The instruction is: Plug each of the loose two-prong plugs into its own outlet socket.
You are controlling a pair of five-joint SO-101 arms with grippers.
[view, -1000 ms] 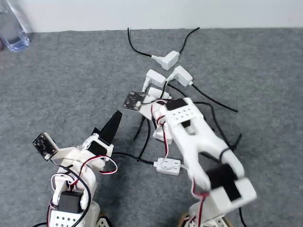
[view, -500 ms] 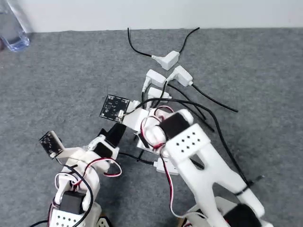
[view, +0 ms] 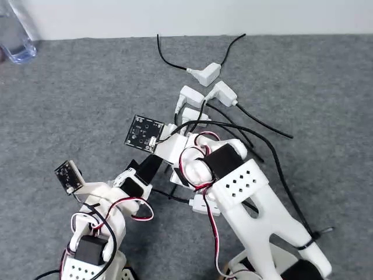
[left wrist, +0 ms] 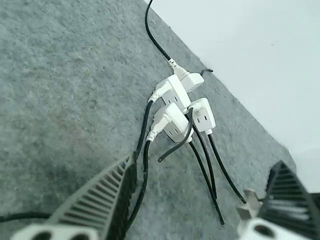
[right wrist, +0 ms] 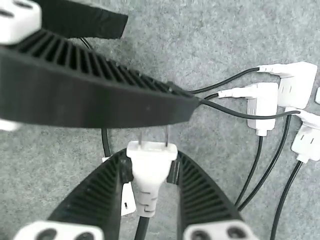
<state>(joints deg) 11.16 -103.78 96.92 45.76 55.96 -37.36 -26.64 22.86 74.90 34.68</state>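
Underneath everything lies a grey, felt-like mat (view: 70, 105) with a coarse, fuzzy nap. The white plastic right arm (view: 250, 192), perforated on its upper shell and trailing red and white wires, slants toward the middle of the mat. The smaller left arm (view: 93, 221) sits beside it. Thin black cords (view: 256, 122), round and glossy, loop across the mat to a cluster of white outlet sockets (left wrist: 175, 92). These are blocky and smooth, lying close together at the far side.

The right gripper (right wrist: 150, 172) pinches a white two-prong plug (right wrist: 150, 152) between its black ribbed fingers (right wrist: 95, 195), at the near end of the cords and close to another white socket. The plug's body is flat-faced and tapers to a ridged collar. Its two thin metal blades (right wrist: 166, 134) point at a ribbed black finger of the other arm; I cannot tell whether they touch.

The left gripper (left wrist: 206, 165) is spread wide with nothing between its fingers.
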